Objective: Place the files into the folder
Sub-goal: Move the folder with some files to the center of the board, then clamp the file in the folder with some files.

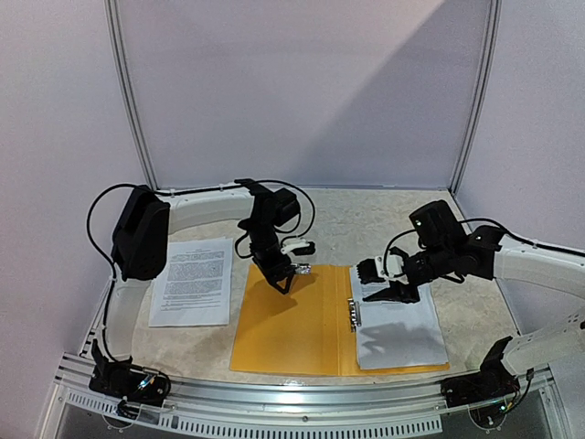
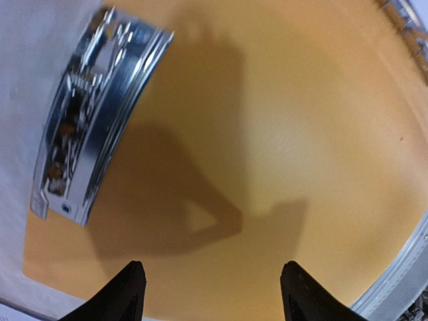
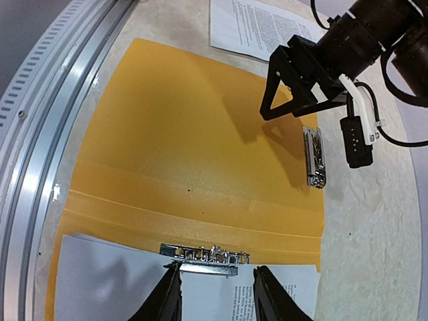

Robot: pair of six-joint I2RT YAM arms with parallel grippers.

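Note:
The orange folder (image 1: pixel 292 320) lies open and flat on the table. A stack of white printed sheets (image 1: pixel 398 329) lies on its right half, beside the metal clip (image 1: pixel 352 313) along the fold. One more printed sheet (image 1: pixel 192 279) lies on the table left of the folder. My left gripper (image 1: pixel 285 282) hovers open and empty over the left cover (image 2: pixel 267 134). My right gripper (image 1: pixel 388 293) is open well above the sheets (image 3: pixel 107 281), its fingertips (image 3: pixel 168 287) pointing toward the clip (image 3: pixel 204 257). The folder also shows in the right wrist view (image 3: pixel 174 134).
A second metal clip piece (image 1: pixel 302 268) lies at the folder's far edge, near my left gripper; it also shows in the left wrist view (image 2: pixel 93 114). An aluminium rail (image 1: pixel 302 393) runs along the near table edge. Walls and metal uprights (image 1: pixel 128 91) enclose the back and sides.

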